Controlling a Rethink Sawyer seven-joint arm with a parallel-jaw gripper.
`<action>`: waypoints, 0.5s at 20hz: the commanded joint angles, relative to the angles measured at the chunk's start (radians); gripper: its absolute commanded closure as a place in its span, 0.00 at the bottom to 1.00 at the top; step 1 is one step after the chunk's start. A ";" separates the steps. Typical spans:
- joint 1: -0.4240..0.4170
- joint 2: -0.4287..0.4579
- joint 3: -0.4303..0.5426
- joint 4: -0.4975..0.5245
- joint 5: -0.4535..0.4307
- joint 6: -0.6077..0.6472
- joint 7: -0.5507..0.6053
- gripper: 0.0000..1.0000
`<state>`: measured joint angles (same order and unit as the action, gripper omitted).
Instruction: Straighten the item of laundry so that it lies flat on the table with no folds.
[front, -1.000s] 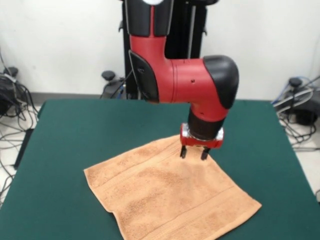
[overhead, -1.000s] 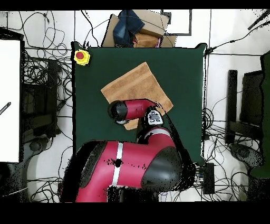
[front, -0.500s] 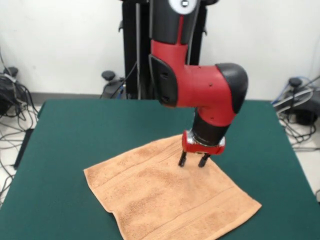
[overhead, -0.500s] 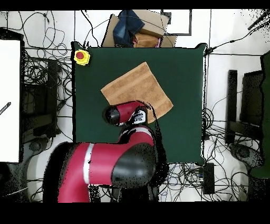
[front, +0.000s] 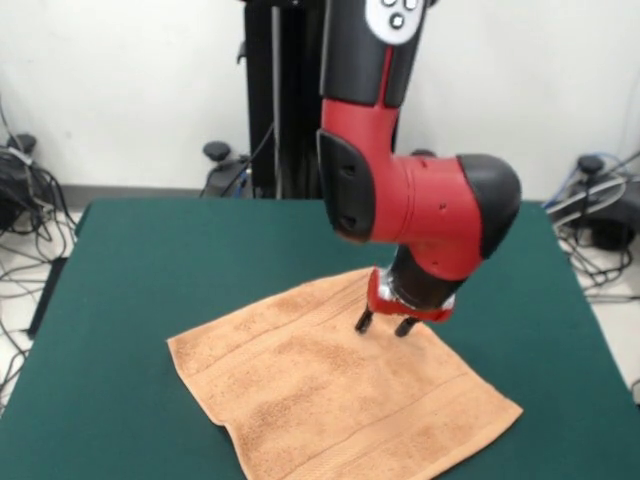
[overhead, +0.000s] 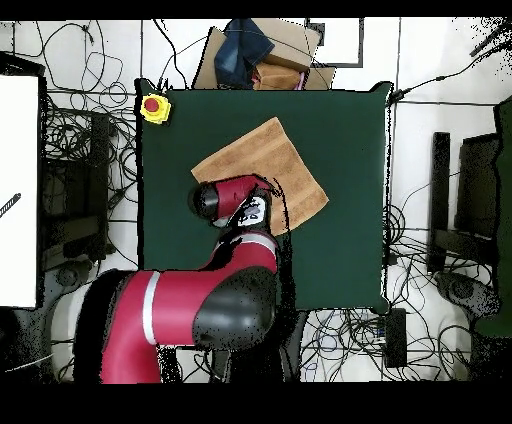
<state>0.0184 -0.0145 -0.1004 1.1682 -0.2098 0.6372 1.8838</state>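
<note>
The towel (front: 340, 385) lies spread near the middle of the table (front: 150, 260), turned like a diamond, with no fold visible, so the task looks nearly or fully done. The gripper (front: 381, 324) hangs just above the towel's far corner, fingers parted and empty (probably released). The front view shows this gap and the woven bands; the overhead view hides the gripper under the arm (overhead: 225, 200) but shows the towel's (overhead: 270, 160) placement on the table (overhead: 350, 200).
</note>
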 joint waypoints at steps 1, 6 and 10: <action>-0.147 0.280 0.073 -0.197 -0.019 -0.162 0.029 0.00; -0.187 0.299 0.125 -0.215 -0.041 -0.217 0.007 0.00; -0.210 0.313 0.155 -0.229 -0.061 -0.235 -0.003 0.00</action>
<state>-0.1028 0.0318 -0.0017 1.0584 -0.1578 0.8624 1.8836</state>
